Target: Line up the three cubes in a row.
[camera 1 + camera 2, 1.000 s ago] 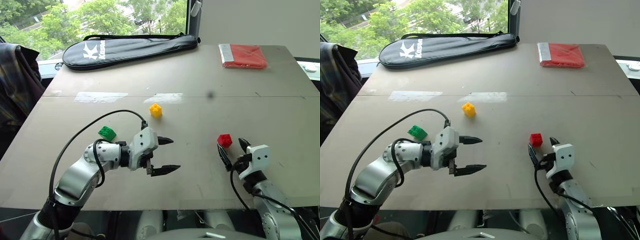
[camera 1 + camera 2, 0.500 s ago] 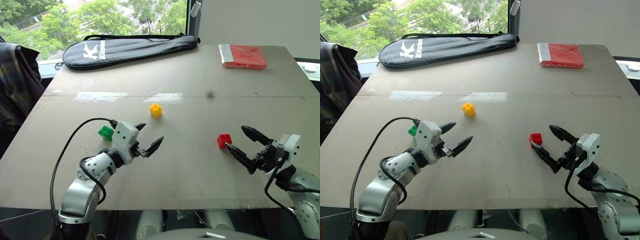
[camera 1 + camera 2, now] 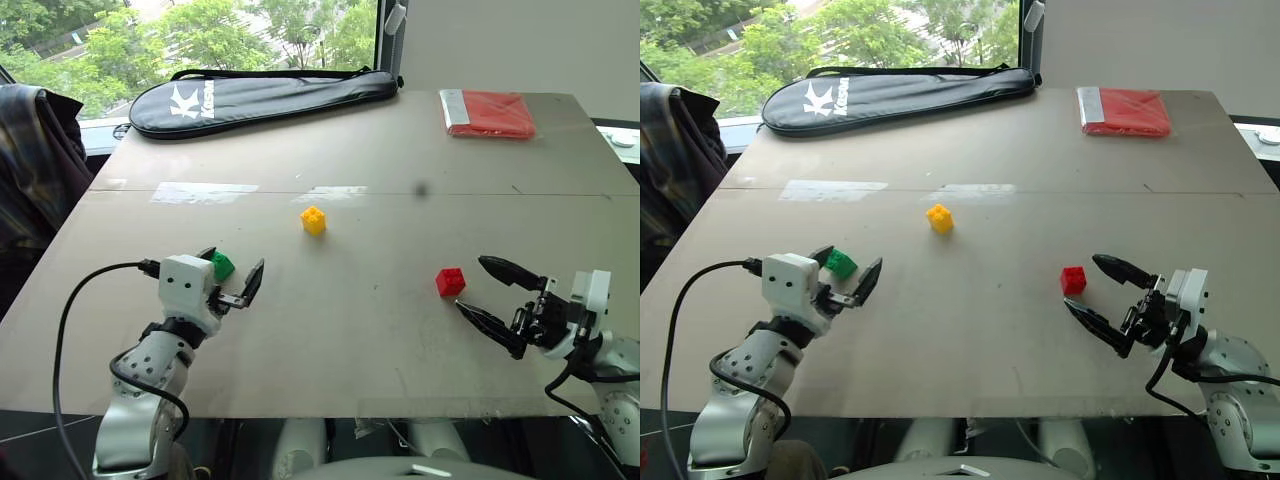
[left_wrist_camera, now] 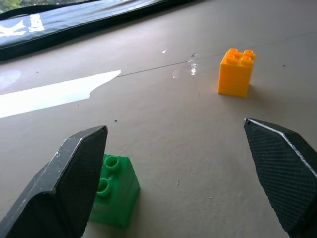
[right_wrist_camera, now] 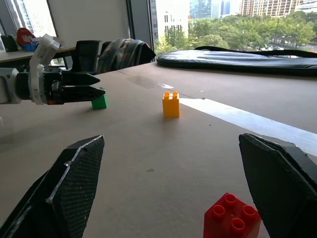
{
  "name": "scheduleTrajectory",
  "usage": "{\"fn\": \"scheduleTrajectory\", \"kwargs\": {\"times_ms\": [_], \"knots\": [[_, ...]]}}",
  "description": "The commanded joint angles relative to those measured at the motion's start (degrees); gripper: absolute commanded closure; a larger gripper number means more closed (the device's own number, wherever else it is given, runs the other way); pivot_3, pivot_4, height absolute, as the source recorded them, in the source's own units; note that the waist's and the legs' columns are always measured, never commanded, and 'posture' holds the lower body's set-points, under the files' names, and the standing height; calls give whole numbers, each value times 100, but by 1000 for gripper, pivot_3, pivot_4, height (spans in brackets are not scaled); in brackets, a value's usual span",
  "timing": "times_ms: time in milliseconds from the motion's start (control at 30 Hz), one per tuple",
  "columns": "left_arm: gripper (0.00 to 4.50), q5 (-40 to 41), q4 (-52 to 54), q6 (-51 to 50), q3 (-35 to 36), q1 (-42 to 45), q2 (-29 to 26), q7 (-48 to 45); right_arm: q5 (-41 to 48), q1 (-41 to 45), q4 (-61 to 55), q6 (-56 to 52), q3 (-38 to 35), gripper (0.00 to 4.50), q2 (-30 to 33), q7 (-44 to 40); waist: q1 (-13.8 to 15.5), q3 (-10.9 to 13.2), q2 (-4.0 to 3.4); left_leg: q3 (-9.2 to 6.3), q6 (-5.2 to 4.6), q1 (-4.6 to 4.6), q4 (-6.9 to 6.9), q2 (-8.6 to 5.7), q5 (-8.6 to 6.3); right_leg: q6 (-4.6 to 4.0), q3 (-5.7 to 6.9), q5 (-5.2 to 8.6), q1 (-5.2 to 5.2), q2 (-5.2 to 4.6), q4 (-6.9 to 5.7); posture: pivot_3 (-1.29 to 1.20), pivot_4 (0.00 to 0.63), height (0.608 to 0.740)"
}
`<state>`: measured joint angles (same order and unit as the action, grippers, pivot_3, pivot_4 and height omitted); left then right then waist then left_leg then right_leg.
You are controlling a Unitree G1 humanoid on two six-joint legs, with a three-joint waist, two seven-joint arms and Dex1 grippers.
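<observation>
Three cubes on the worktop [image 3: 350,150], none lined up: yellow cube [image 3: 313,220] is the landmark, mid-worktop. Green cube [image 3: 221,265] sits nearer the robot and off to the left of the yellow cube, well apart from it. Red cube [image 3: 450,282] sits nearer the robot and to the right of the yellow cube, also well apart. The cubes have kept their places since a second ago; only the arms changed.

Left claw [image 3: 232,278] a second ago was nearer the robot than the yellow cube, fingers pointing right, green cube behind its wrist. Now it has swung left and points forward, fingers spread wide, green cube just beside its left finger [image 4: 74,173], possibly touching, can't tell. Nothing pinched.

Right claw [image 3: 498,298] a second ago stood upright close against the red cube. Now it is lifted and turned to point left toward the red cube, fingers spread wide, tips near the cube but apart from it. Holding nothing.

Counts: 3 cubes (1 yellow, 1 green, 1 red), 2 claws, 1 black racket bag [image 3: 260,95] at the far edge beyond the yellow cube, 1 flat red packet [image 3: 488,112] far right of the yellow cube, 2 pale tape patches [image 3: 205,192] just beyond it.
</observation>
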<state>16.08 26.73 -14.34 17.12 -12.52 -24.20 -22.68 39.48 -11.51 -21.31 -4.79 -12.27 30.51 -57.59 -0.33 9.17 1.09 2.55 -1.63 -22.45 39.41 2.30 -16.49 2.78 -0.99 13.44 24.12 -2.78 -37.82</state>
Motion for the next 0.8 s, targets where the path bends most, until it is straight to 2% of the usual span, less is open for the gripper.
{"fn": "scheduleTrajectory", "kwargs": {"times_ms": [33, 167, 367, 800], "knots": [[0, 292, -134, 272, 549, -67, -364, -475, 175, 29, -155, 5, -132, 47, 44, -98, 1, 0, 0, 0, 0, 0, 0, 0, 0, 0, 1, 0, 0, 0, 0, 0, 150, 708], [0, 350, -733, 469, 840, -69, -651, -803, 122, 3, -129, 82, -108, 47, 71, -235, 1, 0, 0, 3, 0, 3, 0, 0, 0, 0, 1, 0, 0, 0, -1, 0, 150, 708], [0, 266, -1434, 864, 907, -74, -734, -1090, 217, -104, -199, 161, -60, 47, 77, -617, 10, -2, 4, 7, 0, 2, 1, 1, 0, 0, -1, 0, -1, -3, 1, 0, 150, 708], [0, 210, -1804, 1020, 652, 210, -709, -1236, 337, -320, -202, 399, -67, 47, 16, -1264, 11, -3, 7, 6, 0, 5, 1, 4, 0, 0, 1, 0, -2, -5, -2, 0, 150, 708]]}}
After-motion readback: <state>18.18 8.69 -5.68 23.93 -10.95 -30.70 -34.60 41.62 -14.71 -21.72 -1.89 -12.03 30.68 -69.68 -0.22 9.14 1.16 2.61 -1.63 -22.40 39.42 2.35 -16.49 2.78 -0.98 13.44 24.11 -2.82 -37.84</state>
